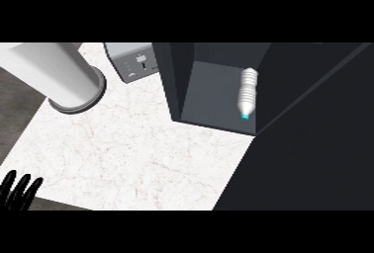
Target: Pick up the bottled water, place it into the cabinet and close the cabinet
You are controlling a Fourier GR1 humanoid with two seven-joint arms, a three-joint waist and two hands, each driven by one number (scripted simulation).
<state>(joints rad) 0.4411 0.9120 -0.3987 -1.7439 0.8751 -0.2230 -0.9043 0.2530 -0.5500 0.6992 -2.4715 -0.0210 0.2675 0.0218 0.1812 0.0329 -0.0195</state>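
Observation:
The bottled water (pixel 248 93), clear with a blue cap, lies on its side on the floor of the dark cabinet (pixel 211 99), cap toward the front. The cabinet stands open; its dark door (pixel 314 148) swings out to the right and fills the view's right side. My left hand (pixel 18 190) shows at the lower left edge, fingers straight and pointing up, holding nothing, far from the cabinet. My right hand is out of sight.
A large white cylinder (pixel 55 74) stands at the upper left of the marble counter (pixel 139 153). A grey toaster (pixel 131 62) sits beside the cabinet's left wall. The counter's front edge runs along the lower left.

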